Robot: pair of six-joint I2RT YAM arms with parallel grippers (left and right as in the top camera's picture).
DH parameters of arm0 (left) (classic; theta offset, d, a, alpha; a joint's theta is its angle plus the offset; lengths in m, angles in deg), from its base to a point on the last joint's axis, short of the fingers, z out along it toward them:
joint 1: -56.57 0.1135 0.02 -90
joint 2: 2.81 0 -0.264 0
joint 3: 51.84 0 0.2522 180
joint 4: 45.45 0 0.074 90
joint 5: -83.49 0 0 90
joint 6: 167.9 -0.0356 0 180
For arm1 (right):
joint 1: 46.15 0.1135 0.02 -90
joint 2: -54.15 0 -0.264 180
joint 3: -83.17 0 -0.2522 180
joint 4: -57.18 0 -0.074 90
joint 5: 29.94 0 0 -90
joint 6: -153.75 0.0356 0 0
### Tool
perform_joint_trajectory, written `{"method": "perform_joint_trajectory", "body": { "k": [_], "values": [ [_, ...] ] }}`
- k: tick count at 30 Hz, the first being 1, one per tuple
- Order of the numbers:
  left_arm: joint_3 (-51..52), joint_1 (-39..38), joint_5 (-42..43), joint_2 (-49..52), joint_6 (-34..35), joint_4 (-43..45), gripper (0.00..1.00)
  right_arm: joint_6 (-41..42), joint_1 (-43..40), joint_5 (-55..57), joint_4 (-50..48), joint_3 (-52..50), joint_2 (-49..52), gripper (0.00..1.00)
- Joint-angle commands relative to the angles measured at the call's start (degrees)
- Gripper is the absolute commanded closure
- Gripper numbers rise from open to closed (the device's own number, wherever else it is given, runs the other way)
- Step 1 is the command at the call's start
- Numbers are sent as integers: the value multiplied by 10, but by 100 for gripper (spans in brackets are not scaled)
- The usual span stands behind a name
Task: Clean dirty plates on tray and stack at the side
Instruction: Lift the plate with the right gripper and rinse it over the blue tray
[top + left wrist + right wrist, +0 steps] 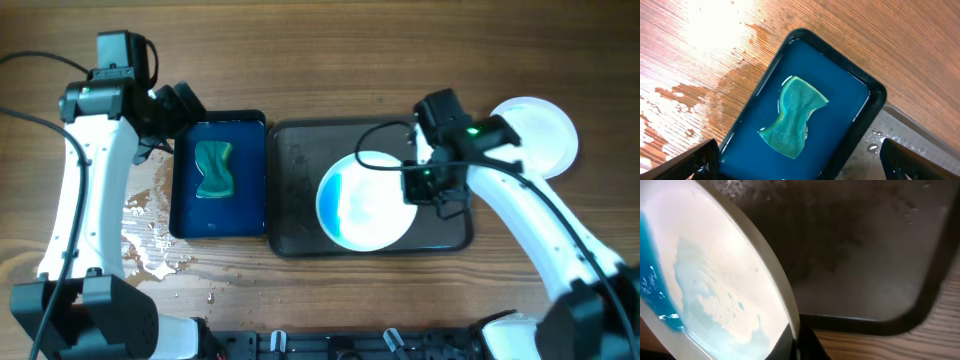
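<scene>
One dirty plate (365, 205) lay over the grey tray (295, 180)'s right half at frame centre, blue wash pooled along its left side. The right end effector (425, 188) pinched its right rim, carrying it roughly level over the tray. Upper right, a white plate (550, 130) sat on the tabletop (330, 60), likely the stack's start. At upper left, the left end effector (178, 105) hung spread above the sponge (213, 170) soaking in the blue tray (248, 200), seemingly ready to fetch it.

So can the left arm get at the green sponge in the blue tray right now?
Probably yes: the left gripper hangs open near the blue tray, and the green sponge lies uncovered in it, with nothing above it.
</scene>
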Motion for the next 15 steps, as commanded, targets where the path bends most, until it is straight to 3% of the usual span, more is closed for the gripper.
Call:
{"method": "perform_joint_trajectory", "body": {
  "k": [1,11,15],
  "values": [
    [-6,17,3,-1,6,0,0,-11,32,-31,-1,59,83,96],
    [-6,94,4,-1,6,-10,0,-26,155,-26,95,451,301,95],
    [-6,125,5,7,6,-13,0,-21,191,55,45,495,322,95]
  ]
}}
